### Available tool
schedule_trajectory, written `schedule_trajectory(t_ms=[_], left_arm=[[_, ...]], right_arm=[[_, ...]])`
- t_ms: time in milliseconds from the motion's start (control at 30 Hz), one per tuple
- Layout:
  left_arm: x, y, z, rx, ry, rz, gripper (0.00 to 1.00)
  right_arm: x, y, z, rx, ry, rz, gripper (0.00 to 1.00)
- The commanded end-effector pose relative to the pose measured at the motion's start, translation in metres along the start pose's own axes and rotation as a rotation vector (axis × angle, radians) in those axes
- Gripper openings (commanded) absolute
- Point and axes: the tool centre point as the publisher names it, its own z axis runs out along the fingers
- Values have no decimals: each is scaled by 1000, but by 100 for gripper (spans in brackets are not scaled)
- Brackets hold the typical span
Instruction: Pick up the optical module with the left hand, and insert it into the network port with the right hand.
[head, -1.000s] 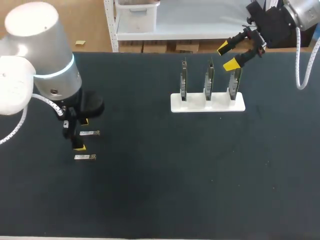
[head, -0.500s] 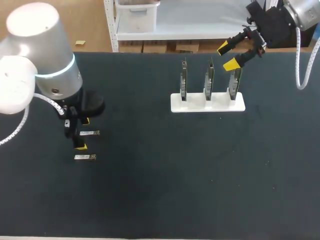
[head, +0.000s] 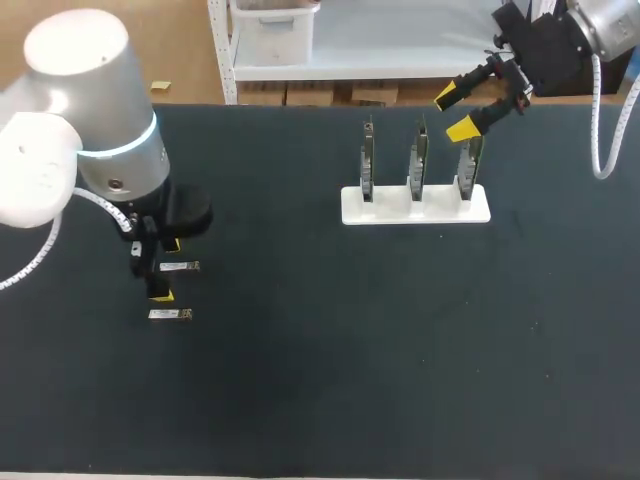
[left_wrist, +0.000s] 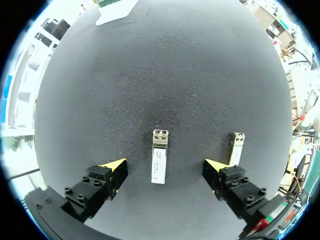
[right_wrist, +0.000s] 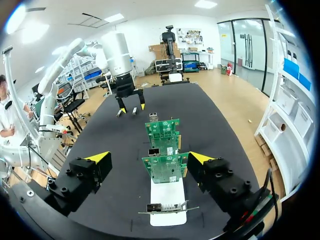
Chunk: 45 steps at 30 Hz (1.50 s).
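Hovering low over the dark table (head: 330, 380) with the left hand (left_wrist: 164, 166) spread wide; holding the right hand (right_wrist: 149, 157), also spread, above the white stand (head: 415, 205) and its three upright port boards (head: 417, 160); straddling one optical module (left_wrist: 159, 159) lying flat between the left fingers (left_wrist: 100, 182), touching neither, with a second module (left_wrist: 235, 148) just outside them.

Left arm (head: 90, 130): enters from the left side, wrist turned straight down; left hand (head: 165, 268) set low, yellow-tipped fingers spread wide. Right arm (head: 600, 25): enters from the far right corner; right hand (head: 455, 112) raised, angled forward and down, fingers likewise parted.
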Motion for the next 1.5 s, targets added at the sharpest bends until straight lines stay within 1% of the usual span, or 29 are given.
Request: schedule_trajectory(t_ms=[33,67,100,500,767,1233,1367,1467,1500], left_arm=[[0,1,7,3,19,10,21],[0,1,7,-3,19,10,20],[0,1,8,5,18,12,0],[-1,1,10,0,20,11,0],[-4,3,8,-26,5,-20,0],[-9,28,-23,-90,-104,-111,0],[-14,36,-33,-97,-154,-139,0],[-20,42,-43,-102,-212,-166,0],[-22,45,-47,-103,-243,-181,0]], right_arm=[[0,2,0,5,0,-1,100],[0,2,0,5,0,-1,100],[0,2,0,5,0,-1,100],[0,2,0,5,0,-1,100],[0,2,0,5,0,-1,100],[0,2,0,5,0,-1,100],[0,2,0,5,0,-1,100],[0,2,0,5,0,-1,100],[0,2,0,5,0,-1,100]])
